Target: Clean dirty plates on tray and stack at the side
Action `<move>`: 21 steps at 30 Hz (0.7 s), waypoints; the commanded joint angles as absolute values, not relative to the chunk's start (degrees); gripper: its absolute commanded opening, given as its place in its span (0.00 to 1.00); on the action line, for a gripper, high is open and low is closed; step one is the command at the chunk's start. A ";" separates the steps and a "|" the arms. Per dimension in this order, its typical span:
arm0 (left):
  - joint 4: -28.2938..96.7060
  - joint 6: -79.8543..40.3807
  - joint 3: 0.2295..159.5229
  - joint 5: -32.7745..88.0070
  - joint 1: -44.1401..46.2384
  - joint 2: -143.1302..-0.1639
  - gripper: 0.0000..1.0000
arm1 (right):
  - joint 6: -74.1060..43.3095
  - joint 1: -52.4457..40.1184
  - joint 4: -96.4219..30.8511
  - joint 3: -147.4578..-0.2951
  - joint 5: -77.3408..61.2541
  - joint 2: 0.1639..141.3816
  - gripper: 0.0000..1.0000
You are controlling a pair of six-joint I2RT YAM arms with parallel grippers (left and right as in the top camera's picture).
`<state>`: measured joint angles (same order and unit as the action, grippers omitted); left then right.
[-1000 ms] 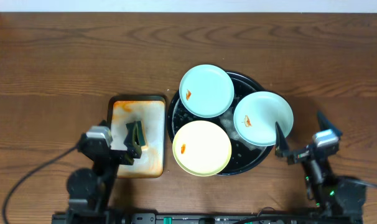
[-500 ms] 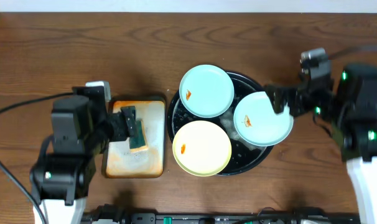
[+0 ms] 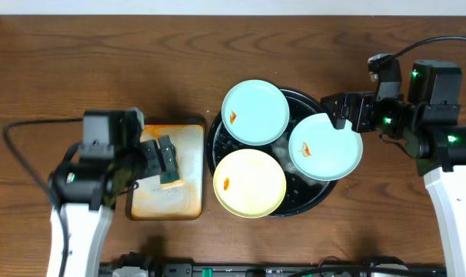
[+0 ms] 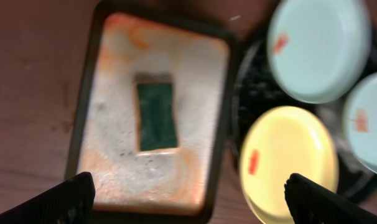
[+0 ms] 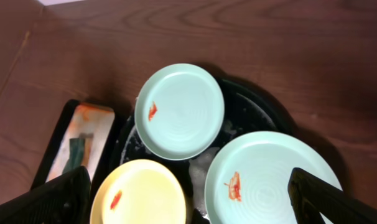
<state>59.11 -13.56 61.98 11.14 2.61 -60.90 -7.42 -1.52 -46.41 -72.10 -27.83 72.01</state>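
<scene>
Left gripper (image 3: 164, 160), jaws wide and empty, still hovers over the sponge (image 3: 170, 175) on the small tray (image 3: 188, 135). Three smeared plates (image 3: 249, 183) still sit in the round tray (image 3: 304, 98), mid-table, none cleaned. Right gripper (image 3: 345, 115), also wide, has come over the right mint plate (image 3: 325, 150).

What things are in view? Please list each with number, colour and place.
mint-green plates: two, pale green, orange smears, on round tray, far and right sides.
yellow plate: one, pale yellow, orange smear, on round tray, near side.
round tray: one, black, foamy, table middle.
rectangular tray: one, black-rimmed, orange-stained, left of round tray.
sponge: one, dark green, on rectangular tray.
table: one, brown wood.
left claw: one, black, open above sponge.
right claw: one, black, open by right plate's rim.
</scene>
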 commanded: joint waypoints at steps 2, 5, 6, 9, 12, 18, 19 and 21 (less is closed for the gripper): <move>57.95 -16.86 59.77 6.20 2.33 -69.08 0.97 | -9.39 -1.15 -47.46 -73.06 -25.89 72.14 0.99; 56.60 -17.26 59.68 6.39 2.70 -75.07 0.77 | -9.39 -1.15 -48.38 -73.06 -25.87 72.14 0.99; 56.16 -17.30 59.68 6.39 3.01 -76.90 0.66 | -9.39 -1.15 -48.56 -73.06 -25.87 72.14 0.99; 54.59 -17.96 59.68 6.35 4.38 -82.81 0.53 | -9.39 -1.15 -48.71 -73.06 -25.89 72.14 0.99; 52.82 -21.93 59.68 1.19 5.41 -89.38 0.50 | -9.39 -1.15 -48.71 -73.06 -25.89 72.14 0.99; 48.66 -23.35 59.68 0.43 5.72 -97.65 0.48 | -9.39 -1.15 -49.19 -73.06 -25.89 72.14 0.99; 47.59 -23.00 59.68 1.02 5.82 -100.07 0.48 | -9.39 -1.15 -49.10 -73.06 -25.89 72.14 0.99; 47.51 -22.92 59.68 1.08 5.96 -101.91 0.48 | -9.39 -1.15 -49.12 -73.06 -25.89 72.14 0.99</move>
